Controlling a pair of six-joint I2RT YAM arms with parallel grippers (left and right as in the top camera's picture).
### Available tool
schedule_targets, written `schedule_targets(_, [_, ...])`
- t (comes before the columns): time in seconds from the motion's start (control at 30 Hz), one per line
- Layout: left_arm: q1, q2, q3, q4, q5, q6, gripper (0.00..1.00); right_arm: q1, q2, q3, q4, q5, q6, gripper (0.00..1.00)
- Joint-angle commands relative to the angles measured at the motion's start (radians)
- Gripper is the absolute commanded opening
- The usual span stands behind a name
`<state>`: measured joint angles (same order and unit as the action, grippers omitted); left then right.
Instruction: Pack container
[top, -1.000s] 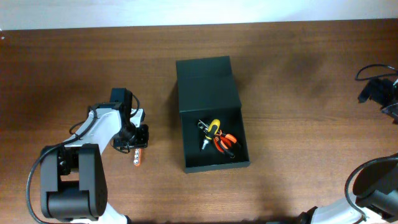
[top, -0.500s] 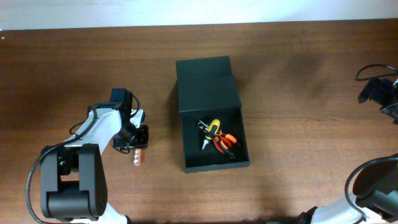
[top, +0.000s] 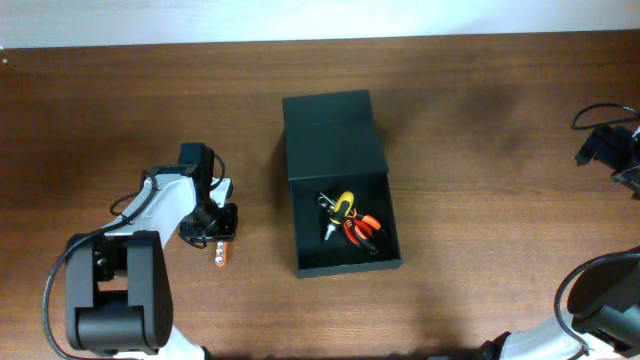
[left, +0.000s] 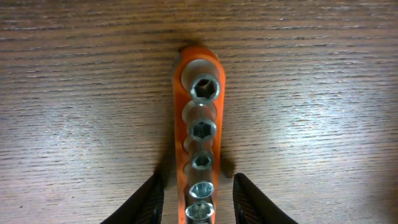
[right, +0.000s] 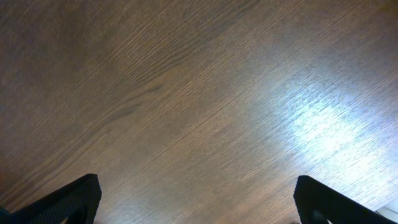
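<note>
The open container (top: 312, 245) holds orange-handled pliers (top: 362, 230) and a yellow-handled implement (top: 343, 203).

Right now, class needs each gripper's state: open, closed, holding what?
Left gripper: open, astride the orange socket rail, not gripping.
Right gripper: open, empty.

The open container (top: 333, 140) sits mid-desk (top: 480, 150), holding orange and yellow hand tools (top: 350, 225). Well to its left, the left pincer (top: 215, 236) stands over a small orange piece (top: 220, 256), possibly a socket strip.

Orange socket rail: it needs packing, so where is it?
Overhead, the orange socket rail lies on the table left of the container, between the left gripper's fingers.
</note>
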<state>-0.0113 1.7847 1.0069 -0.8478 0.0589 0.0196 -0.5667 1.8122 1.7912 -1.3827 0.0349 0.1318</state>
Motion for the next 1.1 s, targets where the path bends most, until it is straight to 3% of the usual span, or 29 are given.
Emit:
schedule_targets(0.0, [-0.002, 0.023, -0.011, -0.002, -0.022, 0.019, 0.37, 0.004, -0.004, -0.004, 0.001, -0.001, 0.008, 0.99])
schedule_targets(0.37, [-0.002, 0.023, -0.011, -0.008, -0.022, 0.019, 0.33, 0.004, -0.004, -0.004, 0.001, -0.001, 0.008, 0.99])
schedule_targets(0.53, [-0.002, 0.023, -0.011, -0.012, -0.021, 0.019, 0.15, 0.004, -0.004, -0.004, 0.001, -0.001, 0.008, 0.99])
schedule_targets(0.8, [-0.002, 0.023, -0.006, -0.023, -0.008, 0.018, 0.16, 0.004, -0.004, -0.004, 0.001, -0.001, 0.008, 0.99])
schedule_targets(1.07, [-0.002, 0.021, 0.244, -0.233, 0.016, 0.019, 0.05, 0.004, -0.004, -0.004, 0.001, -0.001, 0.008, 0.99])
